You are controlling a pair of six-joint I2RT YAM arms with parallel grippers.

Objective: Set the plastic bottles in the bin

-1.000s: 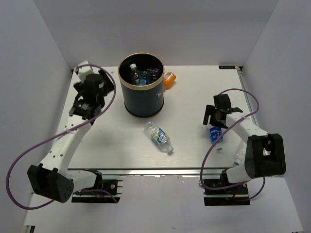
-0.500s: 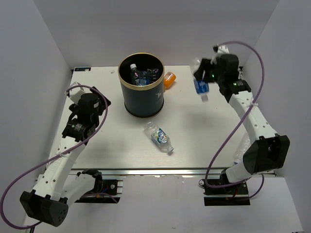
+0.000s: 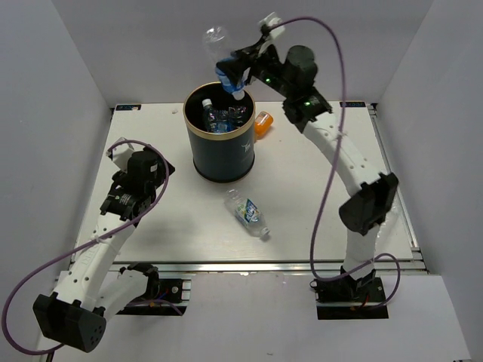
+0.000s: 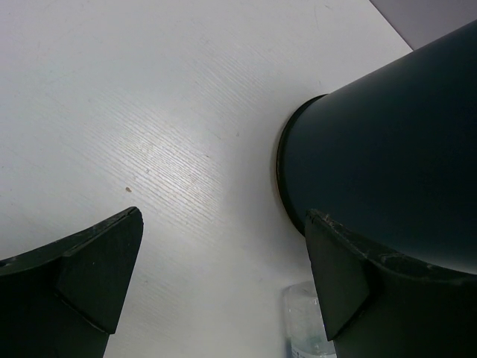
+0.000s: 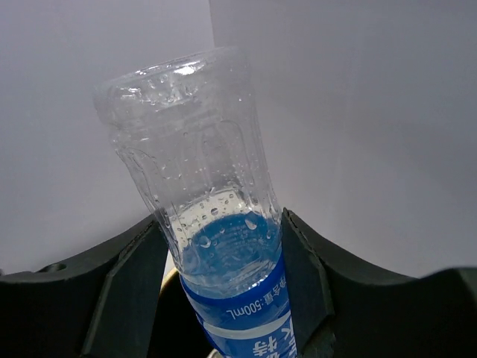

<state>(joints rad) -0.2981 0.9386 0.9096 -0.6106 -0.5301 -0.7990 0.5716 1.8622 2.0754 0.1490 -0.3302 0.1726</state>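
The dark navy bin point(image 3: 219, 143) with a gold rim stands at the back middle of the table and holds several bottles point(image 3: 219, 117). My right gripper point(image 3: 232, 72) is shut on a clear blue-labelled bottle point(image 3: 221, 54) and holds it above the bin's far rim, cap end down; it fills the right wrist view point(image 5: 216, 246). Another clear bottle point(image 3: 247, 213) lies on the table in front of the bin. A small orange bottle point(image 3: 262, 124) lies right of the bin. My left gripper point(image 3: 121, 192) is open and empty left of the bin point(image 4: 387, 149).
White walls close in the table on the left, back and right. The table's front edge point(image 3: 249, 262) runs just behind the arm bases. In the left wrist view a bottle's end point(image 4: 305, 321) shows near the right finger.
My right arm has swung from the middle right to above the bin, carrying the bottle up and left. My left arm has moved a little down and toward the front.
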